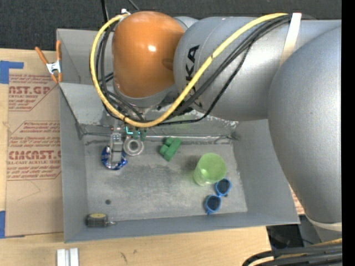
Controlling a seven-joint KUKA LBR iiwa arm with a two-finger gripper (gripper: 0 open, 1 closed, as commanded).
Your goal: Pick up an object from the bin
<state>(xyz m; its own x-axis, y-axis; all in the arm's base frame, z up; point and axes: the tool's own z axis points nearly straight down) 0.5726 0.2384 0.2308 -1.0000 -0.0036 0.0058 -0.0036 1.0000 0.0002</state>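
We see the gripper (117,157) lowered to the floor of the grey metal bin (71,170), left of the frame's centre. It hangs straight down beneath the orange wrist cover (145,51). Its tip meets a small blue object (108,162), rounded and glossy, whose exact kind we cannot make out. We cannot tell whether the pincer is spread around this thing or pressed together on it, because tool and object overlap from this angle. Just to the right of the tool a small silvery ring (133,146) seems to lie on the floor, very near the blue object.

The other things lie well apart. A dark green block (170,148) sits at centre, and a pale green cup (209,168) lies right of it. Two small blue round pieces (222,187) (212,204) are below the cup. A small dark item with a yellow end (95,220) rests in the lower left corner.

We judge the straight-down reach to suit a low thing resting on the flat floor close to the foot of the back wall, where a slanted approach would meet the slope. The blue object has open floor on its left and lower sides, which makes it a sensible pick. The ring is the one neighbour that a lift might nudge or drag. Nothing looks raised off the floor yet.
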